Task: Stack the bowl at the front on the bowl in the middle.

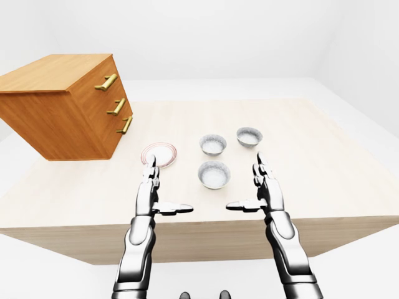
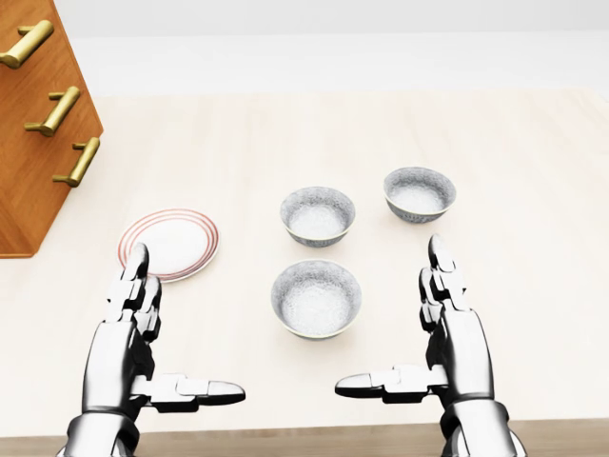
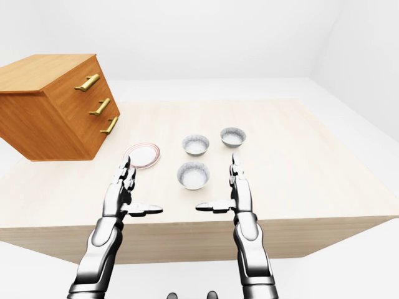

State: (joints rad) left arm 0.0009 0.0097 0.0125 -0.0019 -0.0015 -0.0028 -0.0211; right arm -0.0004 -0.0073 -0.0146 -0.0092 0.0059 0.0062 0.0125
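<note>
With our left hand (image 2: 128, 333) and right hand (image 2: 457, 338) spread open, empty, either side of the speckled grey ceramic bowl (image 2: 316, 298) lowest in the head view on the pale wooden counter (image 2: 533, 286), we judge a shallow rim pinch could tip it into the matching middle bowl (image 2: 317, 214).

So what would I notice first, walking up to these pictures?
Probably the silvery left hand and right hand at the bottom of the head view, open, thumbs pointing inward. Between them sits the front bowl, the middle bowl above it, a third bowl upper right; a red-rimmed plate and wooden drawer chest stand to the left.
</note>
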